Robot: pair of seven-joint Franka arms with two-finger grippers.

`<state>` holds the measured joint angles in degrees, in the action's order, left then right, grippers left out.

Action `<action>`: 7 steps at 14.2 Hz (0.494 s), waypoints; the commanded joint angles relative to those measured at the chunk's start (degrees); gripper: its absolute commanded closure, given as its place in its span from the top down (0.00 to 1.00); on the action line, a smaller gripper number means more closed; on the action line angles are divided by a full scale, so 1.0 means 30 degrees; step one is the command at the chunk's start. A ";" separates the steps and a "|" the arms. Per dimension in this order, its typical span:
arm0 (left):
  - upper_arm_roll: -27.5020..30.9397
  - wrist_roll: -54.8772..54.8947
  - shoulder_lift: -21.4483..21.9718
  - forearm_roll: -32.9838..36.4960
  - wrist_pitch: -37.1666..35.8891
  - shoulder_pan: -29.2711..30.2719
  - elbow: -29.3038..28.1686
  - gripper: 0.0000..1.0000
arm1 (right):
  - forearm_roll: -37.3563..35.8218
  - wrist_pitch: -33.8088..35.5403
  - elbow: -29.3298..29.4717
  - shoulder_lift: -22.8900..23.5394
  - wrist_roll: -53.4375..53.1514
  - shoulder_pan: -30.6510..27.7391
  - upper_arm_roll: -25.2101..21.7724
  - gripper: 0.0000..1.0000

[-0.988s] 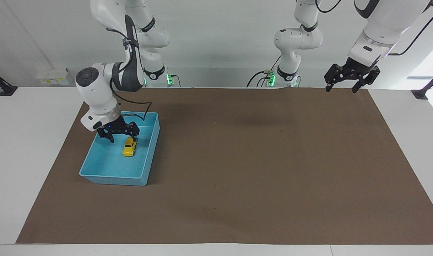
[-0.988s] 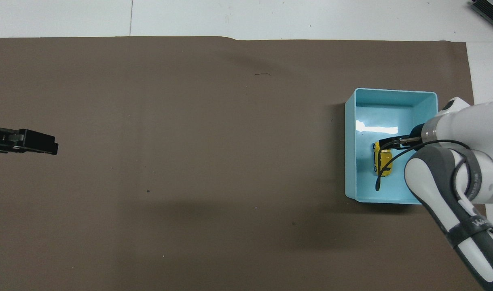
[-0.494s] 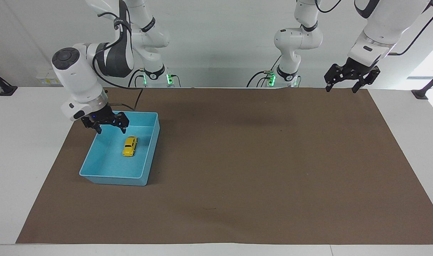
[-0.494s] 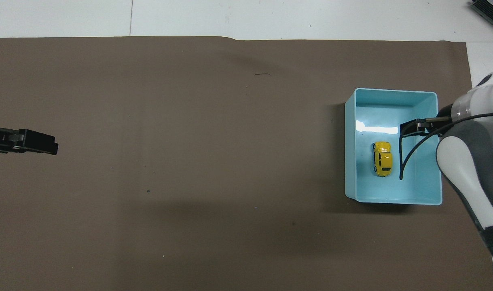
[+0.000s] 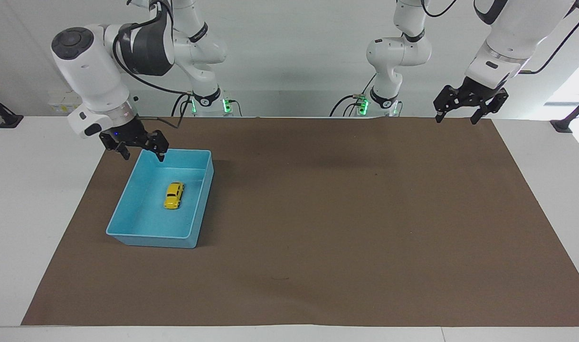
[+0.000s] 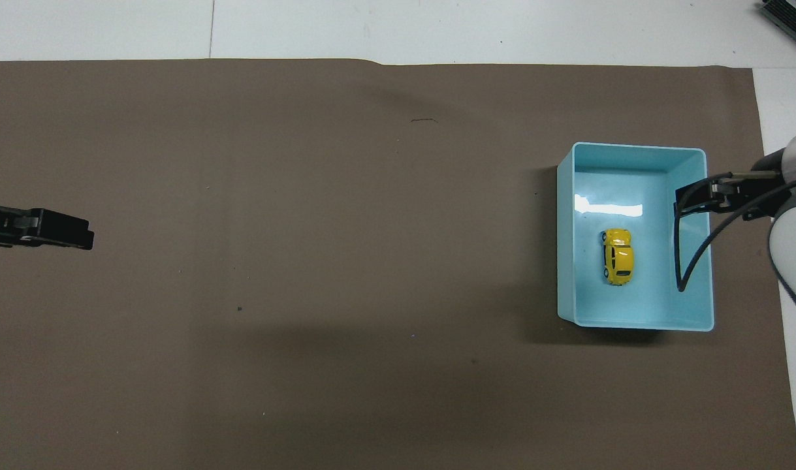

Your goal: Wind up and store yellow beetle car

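My right gripper (image 5: 140,153) hangs wide open and empty over the bin (image 5: 128,197) edge, the yellow beetle car (image 5: 174,195) lies inside; it looks light, hard and slippery, so I would pinch its sides.

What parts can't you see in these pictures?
- Yellow beetle car in the blue bin: any wind-up key is too small to make out in either view.
- Left end effector, overhead view: the arm behind it is cut off by the picture's edge.
- Right end effector, overhead view: arm runs off the edge.
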<state>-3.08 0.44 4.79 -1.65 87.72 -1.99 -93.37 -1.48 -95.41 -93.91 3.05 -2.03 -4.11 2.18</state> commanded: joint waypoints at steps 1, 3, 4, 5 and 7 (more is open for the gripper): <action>0.0031 0.0029 0.0307 -0.0066 -0.0266 0.0019 -0.0135 1.00 | 0.0229 0.1565 0.1563 0.0124 -0.0347 -0.0155 0.0124 1.00; 0.0061 0.0029 0.0307 -0.0066 -0.0266 0.0019 -0.0135 1.00 | 0.0055 0.2416 0.1977 0.0125 -0.0347 -0.0155 0.0124 1.00; 0.0061 0.0029 0.0307 -0.0066 -0.0266 0.0019 -0.0135 1.00 | -0.0004 0.2652 0.2007 0.0125 -0.0347 -0.0155 0.0008 1.00; 0.0032 0.0029 0.0307 -0.0066 -0.0266 0.0019 -0.0135 1.00 | 0.0024 0.2915 0.2268 0.0125 -0.0347 -0.0155 -0.0051 1.00; 0.0031 0.0029 0.0307 -0.0066 -0.0266 0.0019 -0.0135 1.00 | 0.0025 0.3208 0.2679 0.0095 -0.0347 -0.0155 0.0007 1.00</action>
<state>-3.08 0.44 4.79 -1.65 87.72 -1.99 -93.37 -1.48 -87.76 -88.03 2.94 -2.05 -4.17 1.89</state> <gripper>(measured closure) 0.000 0.000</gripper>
